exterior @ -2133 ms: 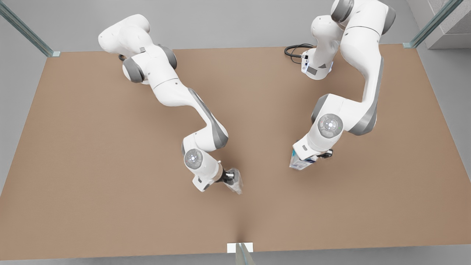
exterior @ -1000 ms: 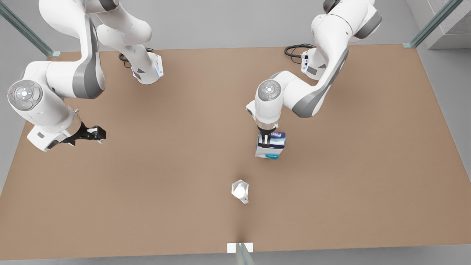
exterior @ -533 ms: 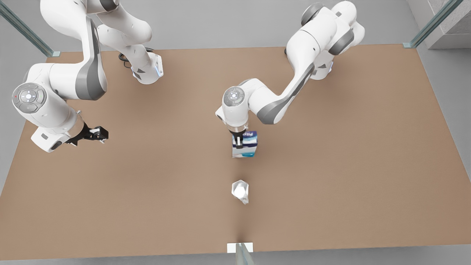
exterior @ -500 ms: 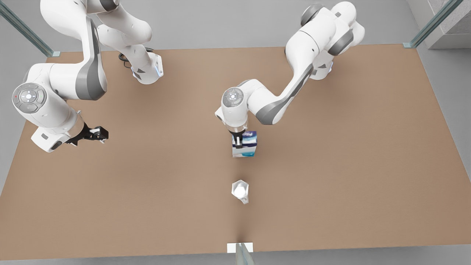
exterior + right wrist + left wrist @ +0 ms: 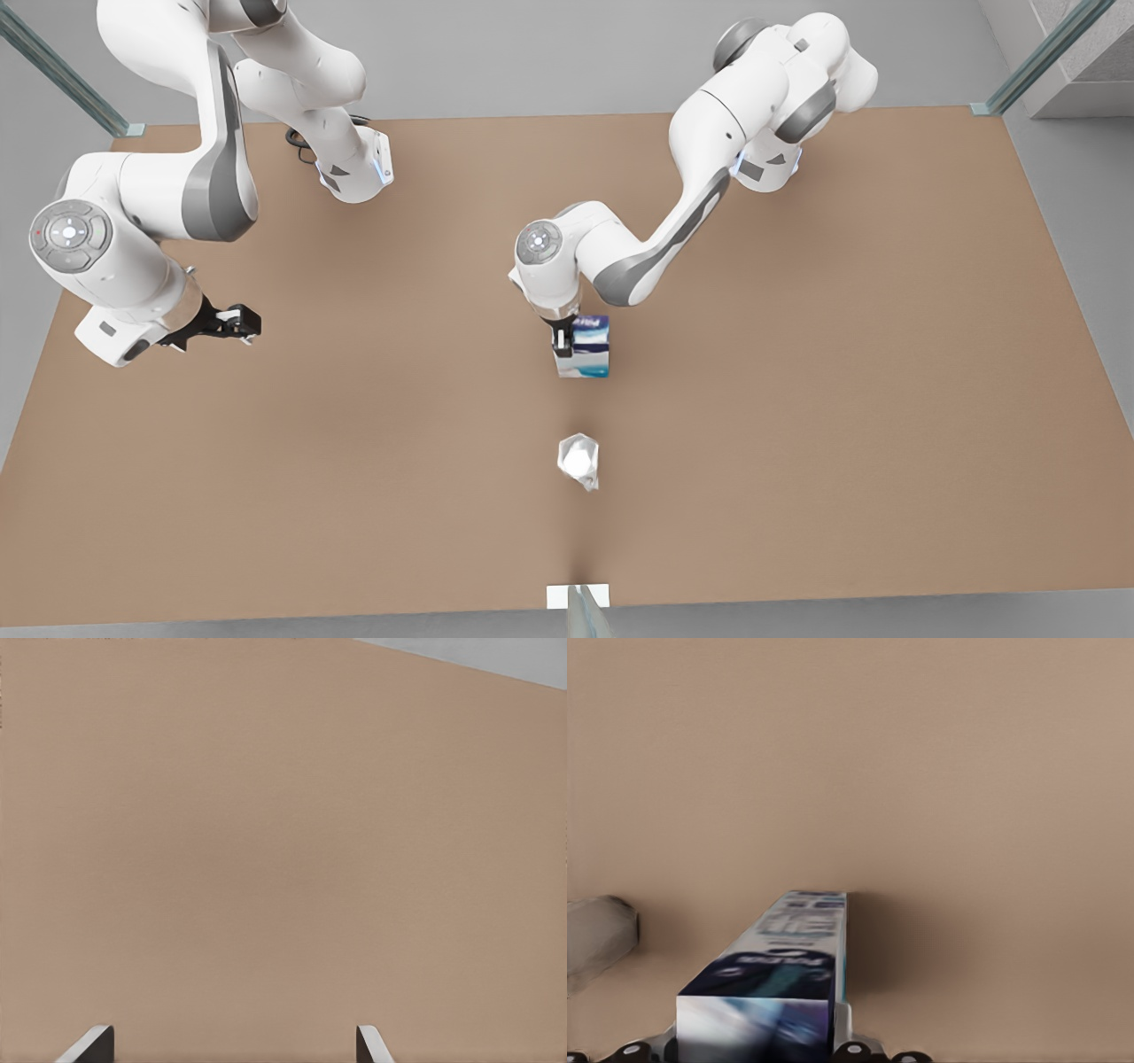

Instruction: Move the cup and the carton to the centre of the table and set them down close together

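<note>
Now the left gripper (image 5: 567, 341) is pinching the carton (image 5: 585, 347) near the middle of the table (image 5: 842, 372). From the front view, its dark fingers clamp the carton's upper part on the side toward the front view's left, with the white wrist directly above. The carton stands upright; whether its base touches the tabletop cannot be told. In the left wrist view the carton (image 5: 780, 979) runs away from the camera between the finger mounts, its dark blue end closest and its lettered white face stretching toward the table (image 5: 966, 797).

The cup (image 5: 578, 460) stands on the table nearer the front edge, almost straight below the carton in the front view, apart from it with bare tabletop between them. No gripper touches it. A grey blurred shape at the edge of the left wrist view is probably the cup (image 5: 598, 935).

The right gripper (image 5: 232, 322) hangs over the table toward the front view's left, well apart from both objects, and that arm waits. Its fingers are spread wide with nothing between them; in the right wrist view the two fingertips (image 5: 89, 1045) sit far apart over plain table (image 5: 283, 842).
</note>
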You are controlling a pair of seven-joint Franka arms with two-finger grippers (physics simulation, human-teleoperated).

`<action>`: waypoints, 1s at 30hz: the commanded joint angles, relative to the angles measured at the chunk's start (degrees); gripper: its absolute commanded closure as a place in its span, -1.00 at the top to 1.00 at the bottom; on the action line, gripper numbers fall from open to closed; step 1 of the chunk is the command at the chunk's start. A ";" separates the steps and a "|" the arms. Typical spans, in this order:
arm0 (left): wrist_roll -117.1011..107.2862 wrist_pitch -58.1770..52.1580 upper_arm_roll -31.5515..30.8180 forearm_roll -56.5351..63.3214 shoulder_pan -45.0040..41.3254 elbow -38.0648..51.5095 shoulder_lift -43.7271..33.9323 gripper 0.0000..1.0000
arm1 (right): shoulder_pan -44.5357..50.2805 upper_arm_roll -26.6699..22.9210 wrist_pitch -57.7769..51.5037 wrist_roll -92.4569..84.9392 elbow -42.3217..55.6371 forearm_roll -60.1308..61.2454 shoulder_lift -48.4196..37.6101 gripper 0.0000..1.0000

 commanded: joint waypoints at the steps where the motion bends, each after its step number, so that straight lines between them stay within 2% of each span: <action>1: 0.00 0.00 0.00 2.07 0.00 0.00 -0.01 0.99 | 0.05 -0.05 0.00 0.00 -0.08 0.00 -0.03 1.00; 22: -1.06 3.87 1.76 3.65 -0.70 0.79 0.17 0.99 | 0.05 -0.05 0.09 0.00 -0.08 0.00 0.15 1.00; 26: -0.88 2.81 1.67 3.04 -0.53 2.46 -0.71 0.99 | 0.05 0.04 0.09 0.00 -0.08 0.00 0.15 1.00; 30: -0.88 -3.25 1.49 1.28 0.35 5.44 -3.34 0.99 | 0.05 -0.05 0.09 0.00 -0.08 0.00 0.15 1.00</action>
